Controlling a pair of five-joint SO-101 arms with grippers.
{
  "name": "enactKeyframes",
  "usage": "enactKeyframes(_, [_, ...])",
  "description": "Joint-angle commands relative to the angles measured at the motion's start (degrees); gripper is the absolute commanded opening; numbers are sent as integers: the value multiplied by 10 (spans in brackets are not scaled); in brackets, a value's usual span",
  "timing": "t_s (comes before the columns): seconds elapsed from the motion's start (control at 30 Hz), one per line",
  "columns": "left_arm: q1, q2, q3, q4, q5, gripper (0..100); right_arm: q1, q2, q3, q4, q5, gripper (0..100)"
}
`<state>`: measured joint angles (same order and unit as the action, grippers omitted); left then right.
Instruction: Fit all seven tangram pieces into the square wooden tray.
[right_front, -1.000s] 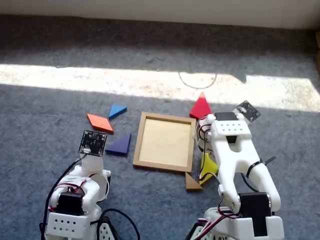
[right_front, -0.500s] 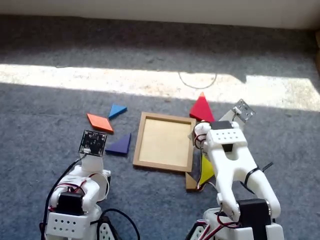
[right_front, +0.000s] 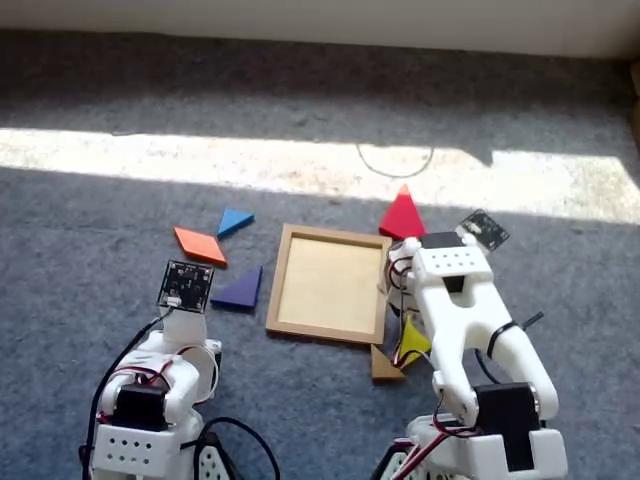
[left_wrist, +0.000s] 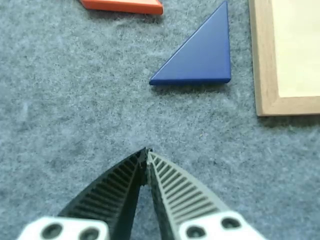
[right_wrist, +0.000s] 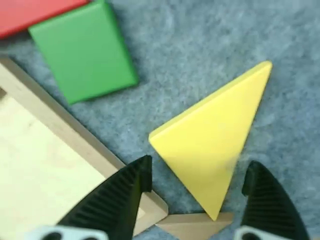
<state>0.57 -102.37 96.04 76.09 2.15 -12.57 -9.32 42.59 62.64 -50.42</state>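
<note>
Here, finds the right gripper (right_wrist: 197, 175) spread wide above the yellow triangle (right_wrist: 210, 140), at four o'clock of the square wooden tray (right_front: 278, 280), near a green square (right_wrist: 82, 50). Finds the left gripper (left_wrist: 146, 155) pressed closed on nothing, over grey carpet (right_front: 120, 200) at the tray's eight o'clock. Puts every piece outside the tray: navy triangle (left_wrist: 202, 57) at nine, orange parallelogram (right_front: 200, 246) and light-blue triangle (right_front: 234, 221) at ten, red triangle (right_front: 401, 216) at one, tan triangle (right_front: 385, 365) at five.
</note>
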Motion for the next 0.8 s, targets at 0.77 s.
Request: enactKeyframes(0.77, [-5,-15,12,4,-4,6,46,-1,-10,-42,-40,286])
